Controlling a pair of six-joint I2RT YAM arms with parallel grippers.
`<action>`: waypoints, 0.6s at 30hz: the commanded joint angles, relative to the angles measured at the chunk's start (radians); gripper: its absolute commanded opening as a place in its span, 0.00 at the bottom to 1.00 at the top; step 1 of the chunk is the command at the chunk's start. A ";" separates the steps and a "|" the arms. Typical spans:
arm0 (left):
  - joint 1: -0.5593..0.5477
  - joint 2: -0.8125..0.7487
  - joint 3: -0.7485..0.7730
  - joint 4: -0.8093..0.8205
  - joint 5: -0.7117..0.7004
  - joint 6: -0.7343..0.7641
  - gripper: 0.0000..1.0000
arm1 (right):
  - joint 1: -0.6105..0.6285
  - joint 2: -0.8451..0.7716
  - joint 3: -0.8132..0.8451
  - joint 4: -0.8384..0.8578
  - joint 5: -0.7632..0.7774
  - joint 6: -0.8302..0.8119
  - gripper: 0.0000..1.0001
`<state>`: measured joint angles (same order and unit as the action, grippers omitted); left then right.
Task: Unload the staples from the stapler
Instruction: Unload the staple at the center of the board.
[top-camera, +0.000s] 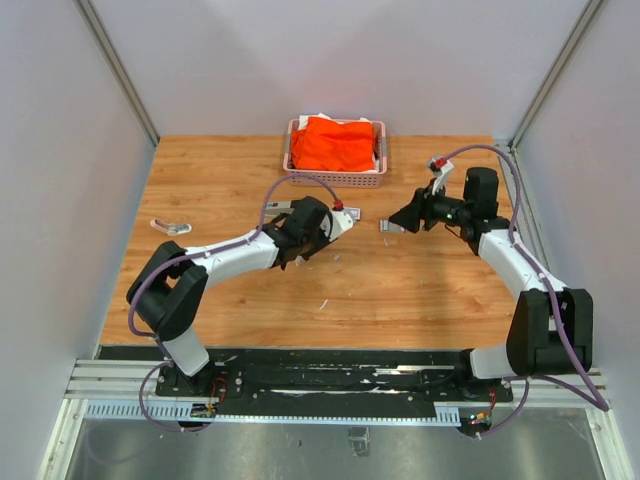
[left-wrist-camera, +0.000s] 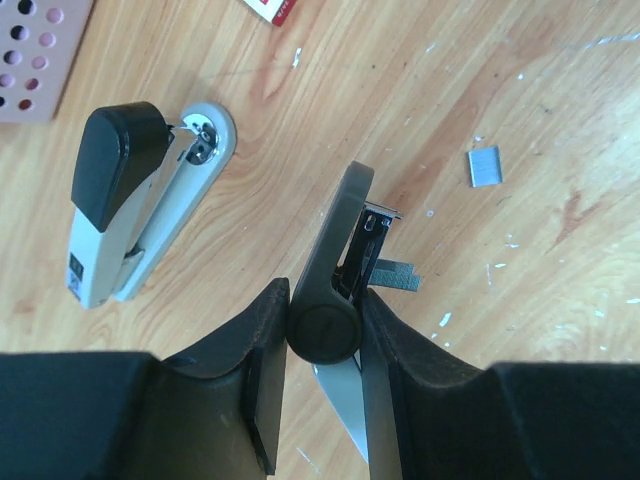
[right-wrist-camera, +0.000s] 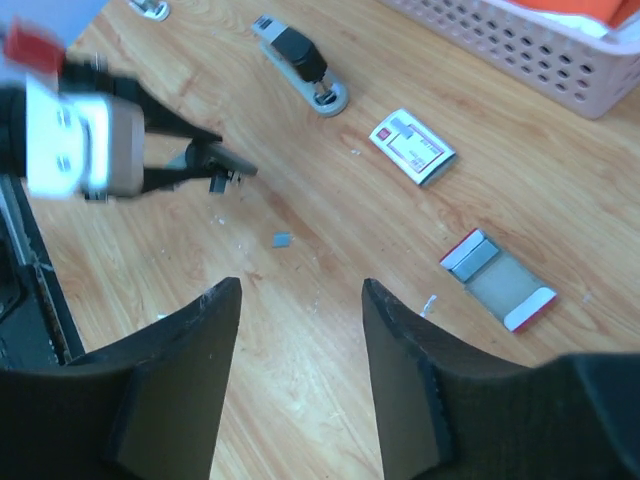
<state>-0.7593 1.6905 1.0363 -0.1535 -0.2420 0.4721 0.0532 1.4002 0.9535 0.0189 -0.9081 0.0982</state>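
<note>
Left claw (left-wrist-camera: 322, 322) is clamped on the popped-open dark stapler (left-wrist-camera: 338, 225), strip of staples (left-wrist-camera: 398, 276) poking out its side. Loose staple block (left-wrist-camera: 485, 166) sits on the table (left-wrist-camera: 560, 330) near that stapler. Right claw (right-wrist-camera: 300, 295) hangs open and empty, facing it.

right end effector (right-wrist-camera: 298, 288): jaws apart | staples (right-wrist-camera: 283, 239): loose on table (right-wrist-camera: 560, 180)

Bright, even light from above is washing all three views, leaving only faint, soft shadows on the desk (top-camera: 400, 290). The orange cloth (top-camera: 335, 143) is glowing near overexposure. In the right wrist view, the left arm's wrist (right-wrist-camera: 70, 140) is blurring and bleaching white, while the right tool (right-wrist-camera: 300, 288) is looming dark and soft-focused.
</note>
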 joint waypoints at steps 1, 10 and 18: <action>0.065 -0.051 0.078 -0.129 0.311 -0.120 0.00 | 0.027 -0.066 -0.119 0.205 -0.085 -0.227 0.60; 0.078 -0.048 0.125 -0.185 0.305 -0.128 0.00 | 0.160 -0.059 -0.244 0.348 -0.041 -0.383 0.66; 0.073 -0.046 0.099 -0.138 0.108 -0.102 0.00 | 0.249 -0.018 -0.232 0.316 -0.015 -0.413 0.66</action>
<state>-0.6579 1.6688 1.1313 -0.3386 0.0559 0.3355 0.2714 1.3724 0.7204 0.3206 -0.9390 -0.2668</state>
